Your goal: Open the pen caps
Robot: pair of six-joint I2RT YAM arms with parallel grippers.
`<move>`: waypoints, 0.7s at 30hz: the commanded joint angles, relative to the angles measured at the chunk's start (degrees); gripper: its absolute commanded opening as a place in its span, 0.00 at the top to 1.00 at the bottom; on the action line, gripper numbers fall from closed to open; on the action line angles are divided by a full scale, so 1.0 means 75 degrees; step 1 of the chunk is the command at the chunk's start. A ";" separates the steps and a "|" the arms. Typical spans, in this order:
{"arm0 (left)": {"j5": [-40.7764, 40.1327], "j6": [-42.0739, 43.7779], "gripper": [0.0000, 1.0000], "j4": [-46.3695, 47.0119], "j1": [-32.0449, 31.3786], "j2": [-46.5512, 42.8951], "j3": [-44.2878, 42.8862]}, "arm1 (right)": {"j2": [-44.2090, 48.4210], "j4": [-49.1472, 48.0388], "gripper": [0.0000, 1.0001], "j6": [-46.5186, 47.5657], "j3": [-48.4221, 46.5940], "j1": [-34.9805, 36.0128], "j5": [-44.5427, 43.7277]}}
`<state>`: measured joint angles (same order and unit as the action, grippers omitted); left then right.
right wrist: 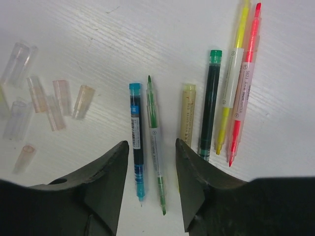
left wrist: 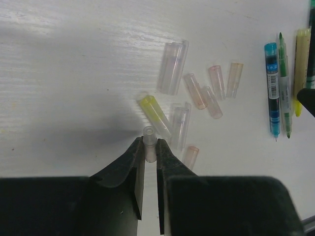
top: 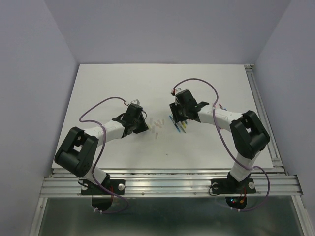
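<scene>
1. One white table (top: 147, 83) carries everything.
2. Two arms work over its middle, the left arm (top: 93, 135) and the right arm (top: 231, 120).
3. Two claws:
   - The left claw (left wrist: 149, 150) pinches one pale cap (left wrist: 149, 133), upright between its fingers, at the edge of the scattered ones.
   - The right claw (right wrist: 151, 143) is spread and grips nothing. It hangs over the blue and thin green pens.
4. Six pens (right wrist: 210, 103) lie side by side on the table: blue, thin green, cream, dark green, yellow, pink-red.
5. Eight loose caps (left wrist: 194, 91) lie scattered beside the pens: five pinkish, two clear, one yellow.
</scene>
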<state>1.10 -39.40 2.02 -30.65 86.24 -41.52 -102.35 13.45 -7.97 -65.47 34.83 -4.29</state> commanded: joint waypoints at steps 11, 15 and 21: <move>0.0169 0.0331 0.70 0.0012 -0.0143 0.0127 -0.0042 | 0.1960 -0.0376 0.04 -0.1573 0.0174 -0.0307 -0.1041; 0.0205 0.0366 0.58 -0.0082 -0.0178 0.0045 -0.0054 | 0.2430 -0.0352 0.00 -0.2323 0.0608 -0.0869 -0.1115; 0.0239 0.0413 0.43 -0.0176 -0.0214 -0.0213 -0.0054 | 0.2584 0.0045 0.00 -0.2606 0.1112 -0.1807 -0.0904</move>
<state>2.61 -37.56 1.48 -31.90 87.05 -41.52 -83.79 12.62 -24.32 -59.81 24.14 -9.96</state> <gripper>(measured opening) 0.558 0.998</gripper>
